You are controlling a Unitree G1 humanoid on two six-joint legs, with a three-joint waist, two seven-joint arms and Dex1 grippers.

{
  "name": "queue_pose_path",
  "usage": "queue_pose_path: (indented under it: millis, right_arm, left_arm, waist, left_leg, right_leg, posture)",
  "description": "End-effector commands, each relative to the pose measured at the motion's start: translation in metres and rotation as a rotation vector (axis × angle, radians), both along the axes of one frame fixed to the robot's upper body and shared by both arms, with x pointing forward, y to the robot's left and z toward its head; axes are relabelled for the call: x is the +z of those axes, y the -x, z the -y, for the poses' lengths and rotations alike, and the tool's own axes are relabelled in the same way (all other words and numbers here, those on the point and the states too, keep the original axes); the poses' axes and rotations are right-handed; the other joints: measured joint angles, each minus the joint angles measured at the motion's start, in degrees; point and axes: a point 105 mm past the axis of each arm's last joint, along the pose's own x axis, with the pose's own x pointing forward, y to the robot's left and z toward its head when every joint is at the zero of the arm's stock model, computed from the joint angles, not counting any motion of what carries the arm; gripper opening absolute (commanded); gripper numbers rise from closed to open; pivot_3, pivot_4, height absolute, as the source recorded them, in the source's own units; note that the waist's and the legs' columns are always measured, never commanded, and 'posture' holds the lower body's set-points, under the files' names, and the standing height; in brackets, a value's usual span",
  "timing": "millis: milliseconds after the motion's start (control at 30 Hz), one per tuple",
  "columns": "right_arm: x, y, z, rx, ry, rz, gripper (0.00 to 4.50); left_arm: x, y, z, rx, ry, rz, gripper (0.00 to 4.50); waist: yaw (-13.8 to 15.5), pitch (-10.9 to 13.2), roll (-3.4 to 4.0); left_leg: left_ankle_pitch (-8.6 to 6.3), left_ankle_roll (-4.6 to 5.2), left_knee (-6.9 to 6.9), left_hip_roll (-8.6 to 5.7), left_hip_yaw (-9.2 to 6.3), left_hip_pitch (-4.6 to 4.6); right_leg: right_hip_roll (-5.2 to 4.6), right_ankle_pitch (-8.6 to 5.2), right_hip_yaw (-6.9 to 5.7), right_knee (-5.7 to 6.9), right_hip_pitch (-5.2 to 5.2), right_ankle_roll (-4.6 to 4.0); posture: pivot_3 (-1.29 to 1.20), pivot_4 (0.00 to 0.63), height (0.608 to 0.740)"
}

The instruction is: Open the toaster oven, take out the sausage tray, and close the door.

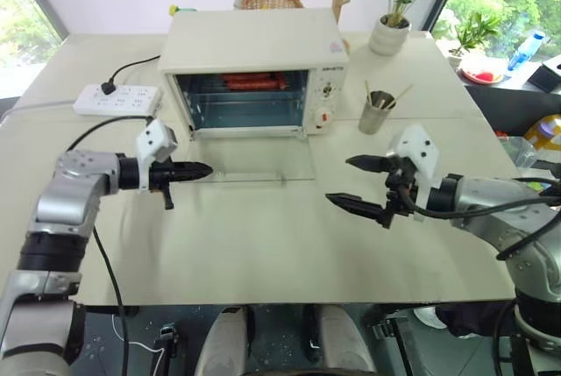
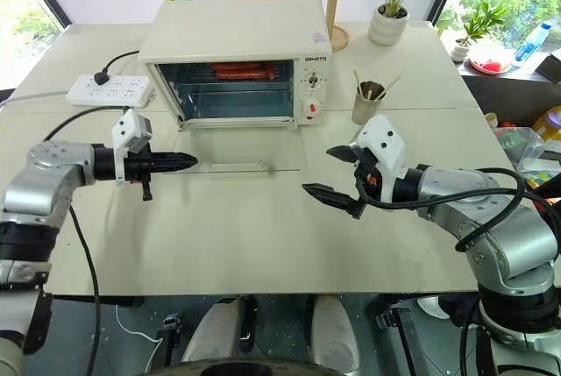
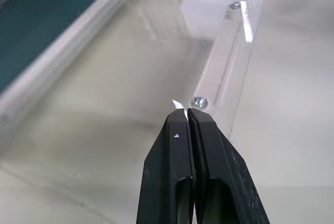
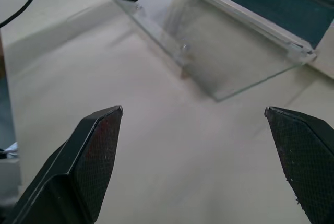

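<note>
The door point(image 1: 254, 166) lay flat open on the tabletop point(image 1: 263, 244), my left fingers point(image 1: 200, 169) pinched shut by its left corner, my right fingers point(image 1: 361, 183) wide open, farther from the sausage tray point(image 1: 254, 81) up inside the toaster oven point(image 1: 254, 69).

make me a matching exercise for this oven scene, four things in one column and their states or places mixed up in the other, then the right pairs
Things:
1. door
2. sausage tray
3. left gripper
4. right gripper

States or places:
A. fingers spread wide, holding nothing
B. folded down flat onto the table
C. inside the toaster oven
D. fingers shut together, by the edge of the glass panel

Right pairs: 1-B, 2-C, 3-D, 4-A
</note>
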Motion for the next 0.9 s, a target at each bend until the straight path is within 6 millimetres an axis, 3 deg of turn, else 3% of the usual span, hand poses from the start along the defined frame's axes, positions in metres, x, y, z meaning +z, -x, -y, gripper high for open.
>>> queue_pose_path:
  millis: [33, 200, 300, 433, 567, 667, 900]
  right_arm:
    - [0.018, -0.013, 0.004, -0.068, 0.006, 0.122, 4.5]
    - [0.021, -0.028, -0.003, -0.09, 0.045, 0.209, 4.5]
    - [0.02, -0.035, -0.01, -0.081, 0.084, 0.26, 4.5]
    - [0.02, -0.056, -0.03, -0.069, 0.162, 0.381, 4.5]
    - [0.019, -0.08, -0.051, -0.044, 0.306, 0.556, 4.5]
    - [0.016, -0.099, -0.078, 0.009, 0.407, 0.684, 4.5]
    - [0.015, -0.135, -0.123, 0.069, 0.52, 0.868, 4.5]
  left_arm:
    - [0.0, -0.005, -0.002, 0.083, 0.022, 0.056, 0.06]
    - [-0.018, -0.018, -0.004, 0.191, 0.055, 0.046, 0.06]
    - [-0.017, -0.022, -0.003, 0.215, 0.083, 0.049, 0.06]
    - [0.011, -0.018, -0.007, 0.224, 0.203, 0.043, 0.06]
    - [0.051, 0.002, -0.015, 0.179, 0.322, 0.033, 0.06]
    - [0.085, 0.024, -0.023, 0.134, 0.406, 0.038, 0.06]
    - [0.094, 0.033, -0.027, 0.178, 0.409, 0.059, 0.06]
  waist:
    - [0.04, 0.0, 0.0]
    - [0.09, -0.01, 0.0]
    - [0.02, -0.01, -0.01]
    - [-0.51, -0.01, -0.01]
    - [-0.51, 0.02, -0.06]
    - [-0.63, 0.03, -0.06]
    - [-0.56, 0.03, -0.06]
  left_leg:
    - [0.0, 0.0, 0.0, 0.0, 0.0, 0.0]
    - [0.0, 0.0, 0.0, -0.05, -0.02, 0.0]
    - [0.0, 0.0, 0.01, -0.08, -0.01, 0.02]
    - [0.0, 0.0, 0.01, -0.13, 0.0, 0.04]
    - [0.0, 0.0, -0.03, -0.07, -0.03, 0.0]
    - [0.0, 0.0, -0.07, -0.08, -0.03, 0.0]
    - [0.01, -0.02, -0.04, -0.14, -0.05, 0.0]
  right_leg:
    - [-0.01, 0.0, 0.0, -0.01, 0.0, 0.0]
    - [-0.01, 0.0, -0.02, -0.04, 0.05, 0.01]
    - [-0.01, 0.0, -0.02, -0.04, 0.07, 0.01]
    - [0.03, 0.01, -0.02, -0.03, 0.06, 0.02]
    - [0.13, 0.01, -0.03, 0.01, -0.05, 0.0]
    - [0.09, 0.01, -0.01, 0.03, -0.09, 0.0]
    - [0.01, 0.02, 0.0, 0.01, -0.03, 0.0]
  posture:
    - [0.0, 0.15, 0.74]
    - [0.0, 0.15, 0.74]
    - [0.0, 0.15, 0.74]
    - [0.0, 0.15, 0.74]
    - [0.0, 0.15, 0.74]
    - [0.0, 0.15, 0.74]
    - [0.0, 0.15, 0.74]
